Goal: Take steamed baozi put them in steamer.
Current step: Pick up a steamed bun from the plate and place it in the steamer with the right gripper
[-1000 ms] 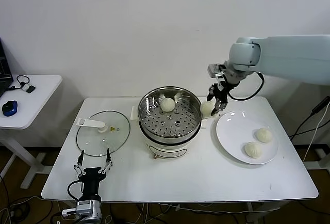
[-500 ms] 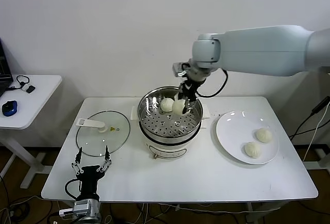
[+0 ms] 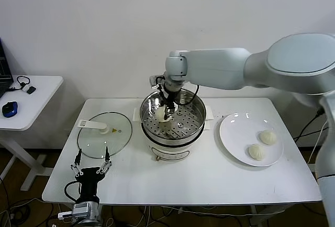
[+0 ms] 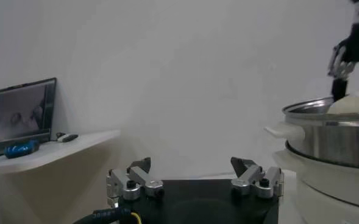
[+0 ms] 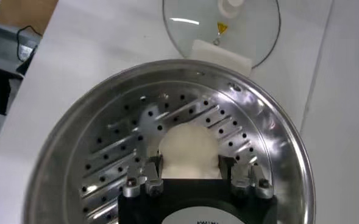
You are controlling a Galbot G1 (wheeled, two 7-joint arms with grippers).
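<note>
The steamer (image 3: 189, 126), a shiny steel pot with a perforated tray (image 5: 106, 158), stands mid-table. My right gripper (image 3: 165, 113) reaches down into its left half, shut on a cream-white steamed baozi (image 3: 159, 115). In the right wrist view that baozi (image 5: 188, 145) sits between the fingers, just above the tray. Two more baozi (image 3: 268, 137) (image 3: 256, 151) lie on the white plate (image 3: 235, 130) to the right. In the left wrist view the held baozi (image 4: 353, 102) shows above the steamer's rim (image 4: 331, 115). My left gripper (image 3: 91, 160) is parked open at the table's front left.
The flat glass lid (image 3: 104, 134) lies on the table left of the steamer, between it and my left gripper. A small white side table (image 3: 31, 101) with a blue mouse stands farther left. A wall runs close behind the table.
My right gripper carried the baozi leftward from beside the steamer's right rim, across the pot, and lowered it into the left half.
</note>
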